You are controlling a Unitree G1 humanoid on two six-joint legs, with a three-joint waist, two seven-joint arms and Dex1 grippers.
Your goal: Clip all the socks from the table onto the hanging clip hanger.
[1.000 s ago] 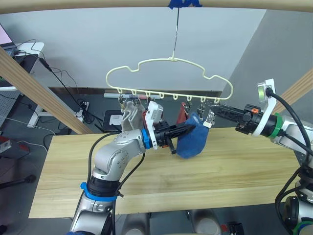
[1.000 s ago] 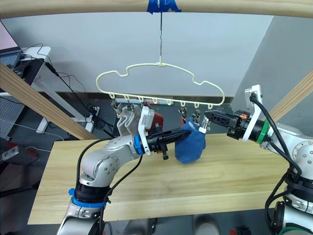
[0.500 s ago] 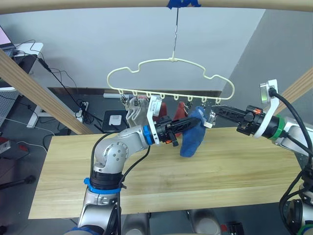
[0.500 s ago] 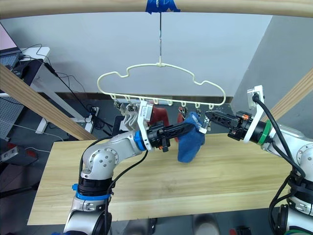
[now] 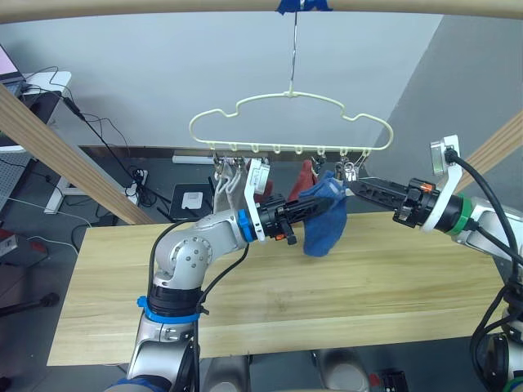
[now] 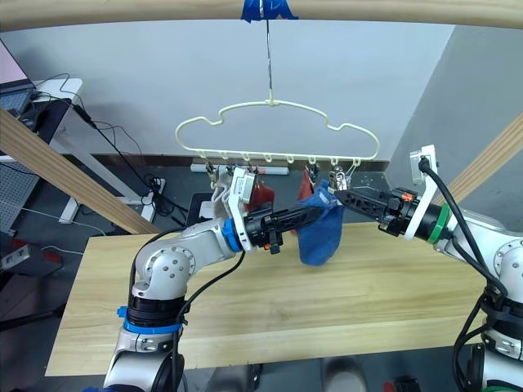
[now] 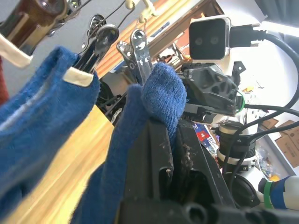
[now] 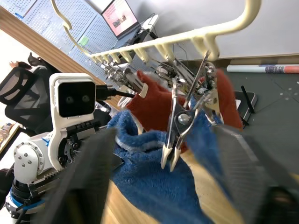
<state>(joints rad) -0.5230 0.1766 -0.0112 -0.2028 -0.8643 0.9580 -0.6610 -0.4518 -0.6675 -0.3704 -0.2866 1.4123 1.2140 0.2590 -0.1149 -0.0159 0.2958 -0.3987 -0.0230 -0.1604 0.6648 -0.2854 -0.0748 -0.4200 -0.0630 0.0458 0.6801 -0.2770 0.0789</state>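
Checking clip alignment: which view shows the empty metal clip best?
Right wrist view: the metal clip hangs centred between the open fingers. Left wrist view shows clips above the blue sock; eye views show them tiny.

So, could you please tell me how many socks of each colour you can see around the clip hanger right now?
Blue socks: 2
Rust-red socks: 2
Light grey socks: 1 made out; they are bunched, so there may be more
Total: 5 seen
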